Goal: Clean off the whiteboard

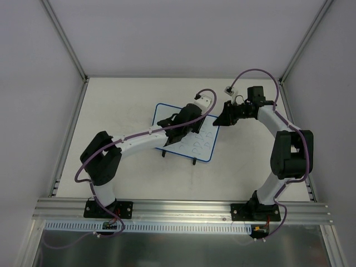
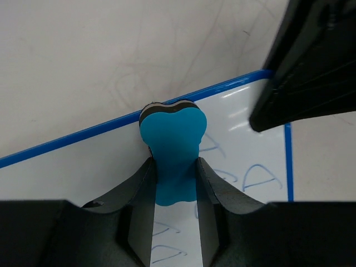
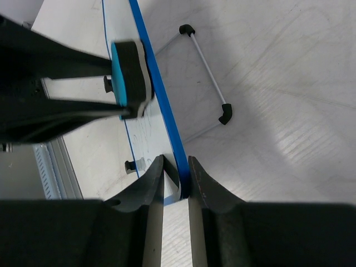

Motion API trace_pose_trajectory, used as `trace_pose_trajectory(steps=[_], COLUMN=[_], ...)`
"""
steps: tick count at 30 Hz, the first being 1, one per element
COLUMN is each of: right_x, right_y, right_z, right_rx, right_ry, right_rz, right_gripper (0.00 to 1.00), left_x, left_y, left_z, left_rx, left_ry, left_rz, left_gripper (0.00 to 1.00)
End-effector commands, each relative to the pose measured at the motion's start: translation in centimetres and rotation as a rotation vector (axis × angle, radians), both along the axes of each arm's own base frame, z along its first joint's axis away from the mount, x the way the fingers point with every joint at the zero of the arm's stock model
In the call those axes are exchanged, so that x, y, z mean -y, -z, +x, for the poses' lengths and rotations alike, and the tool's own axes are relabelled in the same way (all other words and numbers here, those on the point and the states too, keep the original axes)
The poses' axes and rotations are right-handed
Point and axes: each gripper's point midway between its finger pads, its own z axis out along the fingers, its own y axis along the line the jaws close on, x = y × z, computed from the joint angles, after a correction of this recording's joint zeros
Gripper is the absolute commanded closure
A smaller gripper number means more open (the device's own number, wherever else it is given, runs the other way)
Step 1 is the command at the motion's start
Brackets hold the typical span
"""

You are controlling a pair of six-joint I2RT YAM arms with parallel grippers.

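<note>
So, the biggest thing in play was the small white whiteboard with a thin blue rim (image 1: 203,146). It sat mid-table between the two arms, turned a bit askew. Rows of faint blue scribble (image 2: 257,179) showed on its right part, so I'd have called the job nowhere near finished.

The right gripper (image 3: 177,164) had its black fingers pinched narrow on the blue rim near the board's right corner. My guess is that grip was just an anchor, so the board wouldn't skate off under the wiping. The left gripper (image 2: 175,167) hung over the board, clamped on the waist of a small blue bone-shaped eraser block (image 2: 172,130). Its layered pad side faced the board and its lobed end was right at the far rim. Grabbing the narrow middle made sense to me, since the lobes would stop it sliding out. A thin wire leg with black end caps (image 3: 207,69) lay just beside the rim.

The off-white tabletop (image 1: 122,100) was matte, with faint grey scuffs. Plain pale wall panels (image 1: 167,33) boxed it in, and a slotted aluminium rail (image 1: 183,208) ran along the near edge.
</note>
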Motion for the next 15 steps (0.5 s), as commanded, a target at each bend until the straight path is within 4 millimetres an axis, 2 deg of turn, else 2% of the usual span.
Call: trace_pose_trajectory(steps=[1,4,8,11,15], right_x=[0.5,0.4,0.5,0.6,0.6], right_y=[-0.3,-0.3,-0.3,-0.2,-0.2], right_z=[-0.1,-0.2,-0.1,-0.1,-0.1], right_rx=[0.078,0.081,0.085,0.082,0.084], right_ry=[-0.004,-0.004,0.001,0.004,0.005], right_rz=[-0.069,-0.072,-0.079,-0.085,-0.085], right_gripper=[1.00,1.00,1.00,1.00,1.00], left_x=[2.6,3.9,3.4,2.0,-0.4], left_y=[3.5,4.6,6.5,6.7,5.6], left_z=[-2.4,-3.9,-5.4,-5.0,-3.5], left_rx=[-0.058,-0.072,-0.118,-0.114,-0.087], left_ry=[0.146,0.196,0.195,0.123,0.011], left_rz=[0.096,0.140,0.191,0.219,0.240], left_gripper=[1.00,1.00,1.00,1.00,1.00])
